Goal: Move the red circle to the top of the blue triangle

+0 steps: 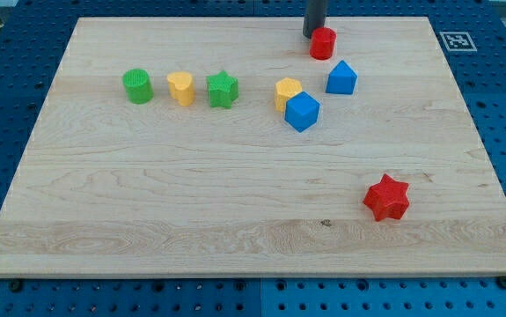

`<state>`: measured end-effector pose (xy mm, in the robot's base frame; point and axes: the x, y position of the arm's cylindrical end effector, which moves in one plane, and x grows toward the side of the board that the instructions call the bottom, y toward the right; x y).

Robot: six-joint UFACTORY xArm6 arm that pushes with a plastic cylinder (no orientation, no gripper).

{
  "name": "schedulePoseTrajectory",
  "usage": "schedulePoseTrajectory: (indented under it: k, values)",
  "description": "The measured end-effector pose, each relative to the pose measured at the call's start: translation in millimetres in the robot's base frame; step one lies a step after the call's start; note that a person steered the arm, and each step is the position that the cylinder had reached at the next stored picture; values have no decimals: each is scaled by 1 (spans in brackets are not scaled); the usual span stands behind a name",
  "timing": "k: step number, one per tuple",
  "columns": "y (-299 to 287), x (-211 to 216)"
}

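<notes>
The red circle stands near the top edge of the wooden board, right of centre. The blue triangle-like block lies just below it and slightly to the view's right, with a small gap between them. My tip comes down from the view's top and rests against the red circle's upper left side. A blue cube sits below and left of the blue triangle.
A yellow block touches the blue cube's upper left. A green cylinder, a yellow heart and a green star form a row at the left. A red star lies at the lower right. The board lies on a blue pegboard.
</notes>
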<state>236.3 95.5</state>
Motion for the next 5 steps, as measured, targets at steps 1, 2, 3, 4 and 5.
schedulePoseTrajectory:
  k: [1, 2, 3, 4, 5]
  values:
    - [2, 8]
    - [10, 15]
    - [17, 20]
    - [19, 25]
    - [18, 24]
